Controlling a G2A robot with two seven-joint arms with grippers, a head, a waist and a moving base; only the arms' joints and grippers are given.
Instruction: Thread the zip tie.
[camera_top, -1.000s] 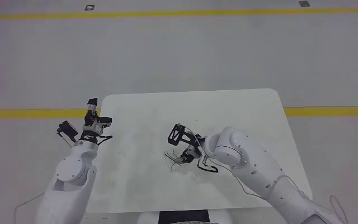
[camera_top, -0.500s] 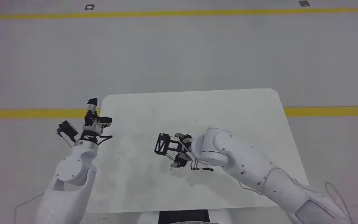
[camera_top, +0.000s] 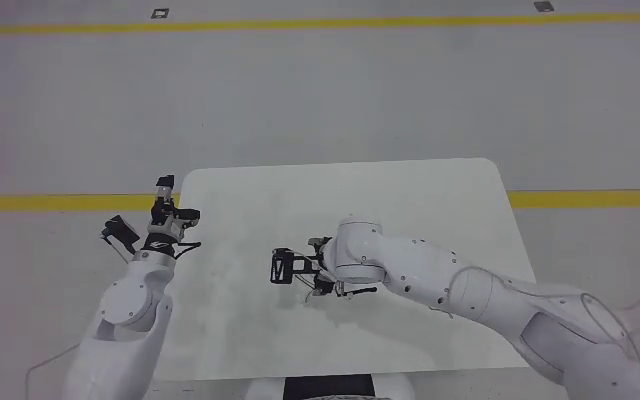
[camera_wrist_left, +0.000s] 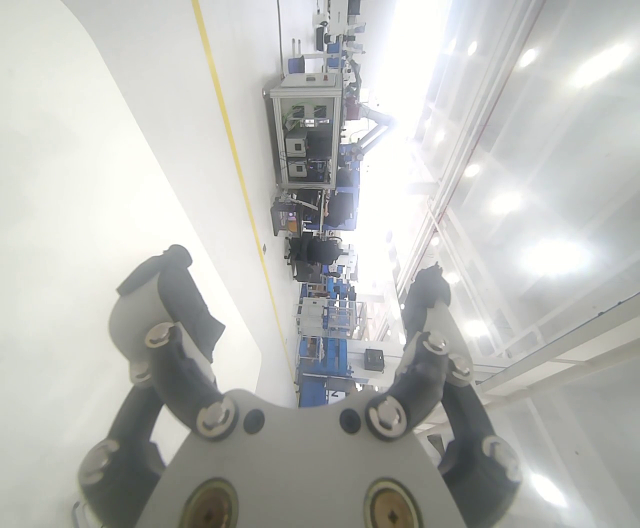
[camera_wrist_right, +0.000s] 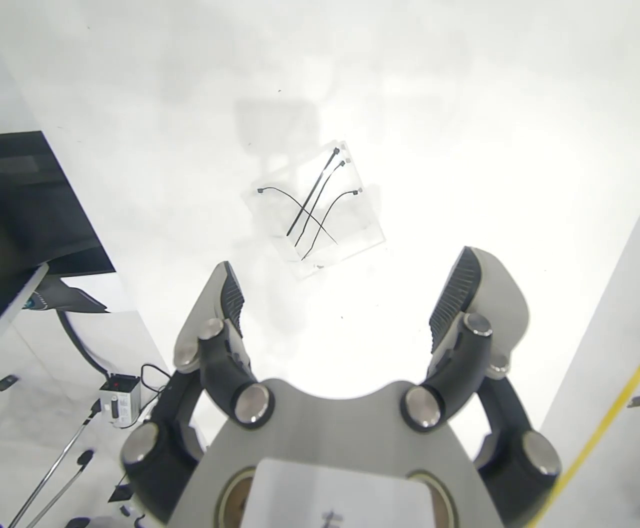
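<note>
Jaws wide apart on the right gripper (camera_wrist_right: 347, 280), nothing between them, hanging over the table (camera_wrist_right: 450, 125). Just beyond it is a clear tray (camera_wrist_right: 345, 257) holding black zip ties (camera_wrist_right: 315, 210), crossed over each other (four, as far as I can count). Risks: the ties are thin and overlapping, so a pinch may lift two or skid off, and the tray walls may block a finger. Left gripper (camera_wrist_left: 300, 270), jaws also apart and empty, sits at the table's edge, well apart from the tray, so lining up tail and head looks fiddly.
</note>
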